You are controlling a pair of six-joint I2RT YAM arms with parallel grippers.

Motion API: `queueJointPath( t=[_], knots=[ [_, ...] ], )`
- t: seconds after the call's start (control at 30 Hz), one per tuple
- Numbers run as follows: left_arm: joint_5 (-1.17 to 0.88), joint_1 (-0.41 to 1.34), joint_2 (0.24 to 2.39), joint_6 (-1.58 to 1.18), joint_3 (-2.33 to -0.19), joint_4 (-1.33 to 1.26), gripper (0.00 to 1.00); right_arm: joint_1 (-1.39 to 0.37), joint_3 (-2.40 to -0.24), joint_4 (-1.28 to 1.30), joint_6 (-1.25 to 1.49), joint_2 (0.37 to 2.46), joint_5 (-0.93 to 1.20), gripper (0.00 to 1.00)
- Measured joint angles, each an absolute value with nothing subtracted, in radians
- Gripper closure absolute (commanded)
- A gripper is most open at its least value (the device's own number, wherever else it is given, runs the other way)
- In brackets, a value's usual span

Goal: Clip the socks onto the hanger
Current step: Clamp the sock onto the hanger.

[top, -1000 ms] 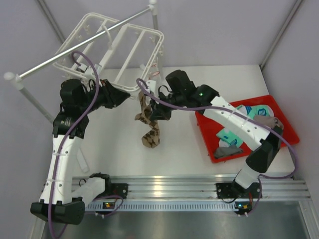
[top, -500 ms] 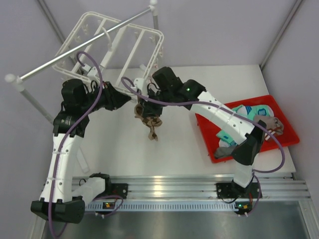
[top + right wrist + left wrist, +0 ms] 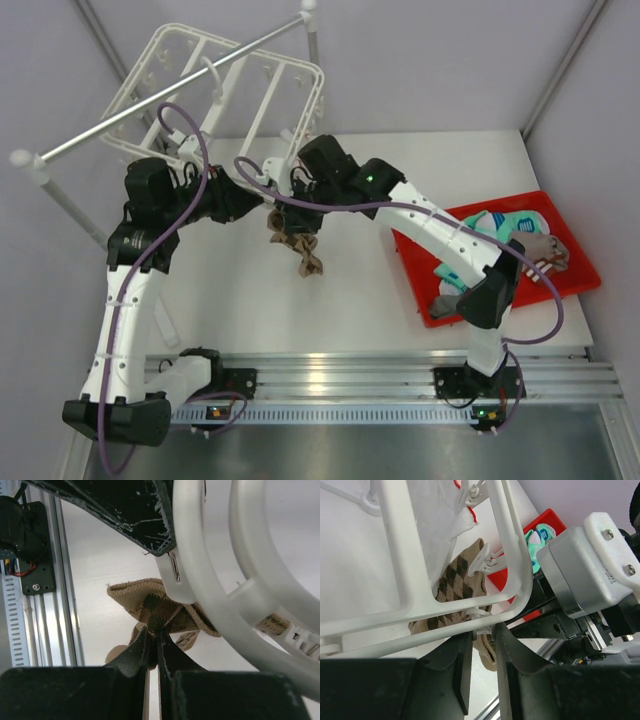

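Note:
The white hanger (image 3: 318, 95) hangs tilted from the grey rail. At its near corner, my left gripper (image 3: 262, 200) is shut on one of its small white clips (image 3: 482, 625), squeezing the tabs. Close on its right, my right gripper (image 3: 290, 215) is shut on a brown-and-tan checkered sock (image 3: 300, 248), whose bunched rest dangles below. In the right wrist view the gripper (image 3: 154, 630) pinches the sock (image 3: 135, 595) just under the clip (image 3: 172, 577) and frame (image 3: 200, 580). The left wrist view shows checkered fabric (image 3: 457, 582) behind the frame bar (image 3: 517, 545).
A red tray (image 3: 575, 255) at the right holds teal-and-white socks (image 3: 510, 225) and a grey sock (image 3: 460, 303). The long metal rail (image 3: 150, 110) crosses above the hanger. A white cloth with red trim (image 3: 440, 515) hangs from another clip. An aluminium rail (image 3: 340, 375) runs along the near edge.
My right arm has swung left and up, carrying the checkered sock in under the hanger's near corner; the sock now hangs bunched and shorter. The left arm has hardly moved.

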State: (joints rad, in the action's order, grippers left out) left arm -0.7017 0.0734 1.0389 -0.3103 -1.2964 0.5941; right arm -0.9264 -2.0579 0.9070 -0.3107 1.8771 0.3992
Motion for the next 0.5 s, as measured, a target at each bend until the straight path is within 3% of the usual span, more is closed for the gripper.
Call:
queueJointPath(
  t=[0.5],
  knots=[
    [-0.725, 0.072, 1.046, -0.260, -1.305, 0.608, 1.00, -0.920, -2.123, 0.955, -0.317, 1.909, 0.393, 1.00]
  ],
)
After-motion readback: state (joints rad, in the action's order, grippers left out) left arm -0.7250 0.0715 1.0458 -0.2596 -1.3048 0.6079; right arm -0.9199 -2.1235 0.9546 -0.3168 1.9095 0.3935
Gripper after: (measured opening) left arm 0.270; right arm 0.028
